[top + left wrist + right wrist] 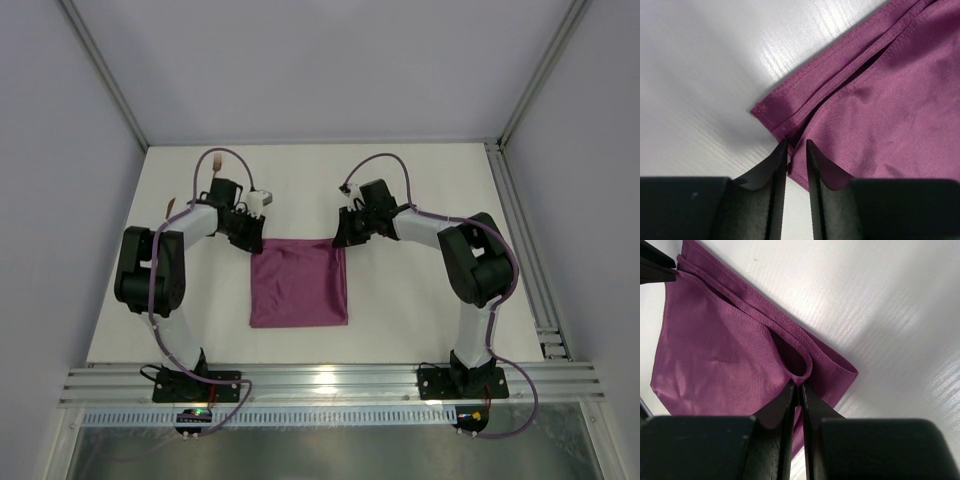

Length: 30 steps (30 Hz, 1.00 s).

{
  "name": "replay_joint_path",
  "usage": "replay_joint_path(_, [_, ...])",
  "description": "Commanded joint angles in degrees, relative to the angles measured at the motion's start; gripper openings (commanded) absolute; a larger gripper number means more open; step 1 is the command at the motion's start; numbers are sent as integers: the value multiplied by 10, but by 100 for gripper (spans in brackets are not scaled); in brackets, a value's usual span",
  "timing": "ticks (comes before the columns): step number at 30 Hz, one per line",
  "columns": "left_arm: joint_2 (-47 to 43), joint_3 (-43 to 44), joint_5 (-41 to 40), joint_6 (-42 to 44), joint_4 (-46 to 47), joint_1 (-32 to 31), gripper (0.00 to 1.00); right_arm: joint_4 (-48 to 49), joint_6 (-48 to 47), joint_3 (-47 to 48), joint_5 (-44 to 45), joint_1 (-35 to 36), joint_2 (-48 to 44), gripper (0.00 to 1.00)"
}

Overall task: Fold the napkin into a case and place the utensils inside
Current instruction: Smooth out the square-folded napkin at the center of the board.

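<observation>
The plum-purple, slightly shiny cloth napkin lies flat on the white table as a doubled, roughly square shape, midway between the two arm bases and a little beyond them. Its top layer sits just short of the layer beneath along the far edge, so a narrow hemmed strip of the lower layer shows there. At the napkin's far-left corner the left black two-finger gripper is down at the cloth. Its fingers are drawn in to a narrow slot, with the corner of the top layer caught between the tips. At the napkin's far-right corner the right black two-finger gripper has its fingers pressed almost together. It pinches the top layer, which rises into a small rounded loop just ahead of the tips. From above, both wrists angle inward toward the napkin's far edge, one at each corner.
</observation>
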Motion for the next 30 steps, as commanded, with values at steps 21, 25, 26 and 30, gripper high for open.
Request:
replay_joint_path(21, [-41,51,-20,-4,27,-3,0,19,-17,12,-29,-26,-58,4])
replay_joint_path(25, [-34,62,-21,-8,28,-3,0,26,-9,12,-33,-39,-51,4])
replay_joint_path(26, [-30,64,-22,-10,28,-3,0,33,-8,10,-33,-45,-49,4])
replay_joint_path(30, [-8,76,-35,-4,26,-6,0,32,-5,23,-40,-54,-21,4])
